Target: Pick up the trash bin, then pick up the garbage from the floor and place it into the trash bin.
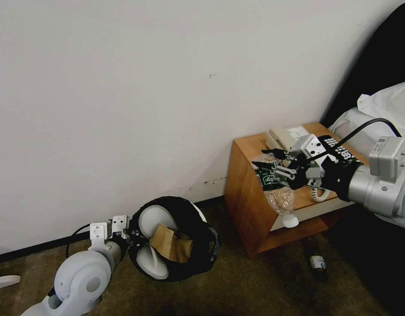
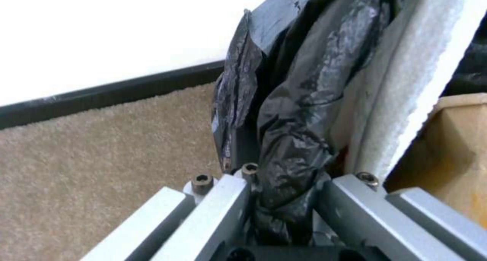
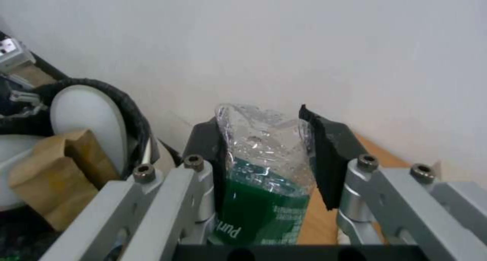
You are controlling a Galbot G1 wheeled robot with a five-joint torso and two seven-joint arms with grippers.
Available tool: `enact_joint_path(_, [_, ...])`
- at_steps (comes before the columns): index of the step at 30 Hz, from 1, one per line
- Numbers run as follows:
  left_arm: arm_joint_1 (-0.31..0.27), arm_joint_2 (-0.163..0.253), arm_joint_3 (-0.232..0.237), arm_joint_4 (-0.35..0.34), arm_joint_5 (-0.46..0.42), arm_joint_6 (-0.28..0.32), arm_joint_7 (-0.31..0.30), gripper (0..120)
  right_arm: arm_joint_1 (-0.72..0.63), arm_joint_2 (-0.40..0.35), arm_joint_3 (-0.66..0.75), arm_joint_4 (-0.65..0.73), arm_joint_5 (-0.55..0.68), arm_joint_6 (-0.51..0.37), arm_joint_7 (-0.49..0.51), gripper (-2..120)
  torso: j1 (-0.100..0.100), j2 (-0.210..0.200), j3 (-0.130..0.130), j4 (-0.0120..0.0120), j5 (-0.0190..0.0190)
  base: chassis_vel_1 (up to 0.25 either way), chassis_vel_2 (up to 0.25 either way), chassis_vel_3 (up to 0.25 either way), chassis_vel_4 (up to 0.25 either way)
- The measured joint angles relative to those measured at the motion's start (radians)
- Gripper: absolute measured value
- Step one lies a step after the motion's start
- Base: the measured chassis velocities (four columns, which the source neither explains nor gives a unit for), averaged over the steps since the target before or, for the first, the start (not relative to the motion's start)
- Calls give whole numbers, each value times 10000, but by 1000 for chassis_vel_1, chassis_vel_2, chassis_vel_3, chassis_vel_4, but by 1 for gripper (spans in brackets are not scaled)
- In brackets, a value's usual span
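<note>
1. Beside the wooden nightstand (image 1: 248,193), out over its front corner, my right gripper (image 1: 277,169) is clamped on a crushed clear plastic bottle (image 1: 277,188) with a green label. In the right wrist view the pads (image 3: 325,154) press both flanks of the bottle (image 3: 264,169) at the label band.
2. I judge the bottle very light and thin-walled: it is already dented and will buckle further under squeeze. The film looks slick, so the labelled midsection, where I hold it, seems the surest place; the neck would be stiffer but narrower.
3. Its long axis hangs steeply down and slightly toward my right, white cap (image 1: 291,221) at the low end, base up between my jaws.
4. Low to my left, my left gripper (image 1: 127,239) is closed at the rim of the trash bin (image 1: 198,219), pinching the black bag (image 2: 289,139) between the fingers. The bin is tipped, its mouth facing up toward me, near the baseboard.
5. The bin already holds two white slippers (image 1: 152,219) and a brown cardboard piece (image 1: 171,243), so free room lies toward the nightstand side.
6. A dark bottle (image 1: 317,263) lies on the carpet by the nightstand's foot, long axis running roughly away from the wall, not yet collected.
7. Judgement: the bag is limp and could slip on the rim, so the bin wants a steady hold.
</note>
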Motion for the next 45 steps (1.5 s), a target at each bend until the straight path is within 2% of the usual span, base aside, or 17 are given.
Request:
enact_joint_path(3, [-1,320,-46,-157,-91,0,51,0,60,-309,-11,-184,8,208,-115,32,0,1,0,-1,0,0,0,0,0])
enact_joint_path(9, [-77,697,-1,-310,-197,0,147,0,198,-792,-115,-515,-27,495,-393,32,0,0,0,0,0,0,0,0,0])
enact_joint_path(28, [55,1002,220,-435,487,-3,745,0,226,-1553,-101,-1057,-148,1299,-920,32,0,0,-1,-1,1,0,0,0,0])
enact_joint_path(36, [-119,1010,367,-259,637,-7,893,0,81,-1812,-42,-1197,-201,1647,-1264,32,0,0,-1,-2,1,0,0,0,0])
enact_joint_path(45, [-378,1191,453,-21,636,-9,1226,0,-376,-2501,102,-1599,-321,1961,-1489,32,0,0,-1,-1,0,0,0,0,0])
